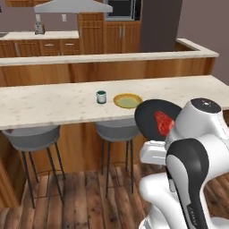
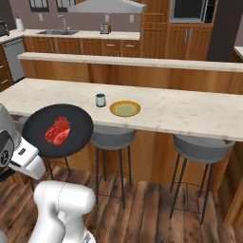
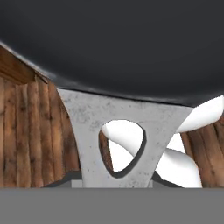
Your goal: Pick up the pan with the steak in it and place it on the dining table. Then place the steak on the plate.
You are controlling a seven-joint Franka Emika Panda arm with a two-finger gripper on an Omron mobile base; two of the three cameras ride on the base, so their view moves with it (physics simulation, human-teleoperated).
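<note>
Carrying the pan toward the dining table

My gripper (image 3: 116,181) is clamped on the metallic handle end, holding the pan (image 2: 58,130) in the air in front of the dining table (image 2: 190,111), with the 1 steak (image 2: 57,131) near its middle. I judge I should keep the pan level so the steak stays put, and set it on bare stone beside the plate (image 2: 125,108), avoiding the cup (image 2: 100,99).
</note>
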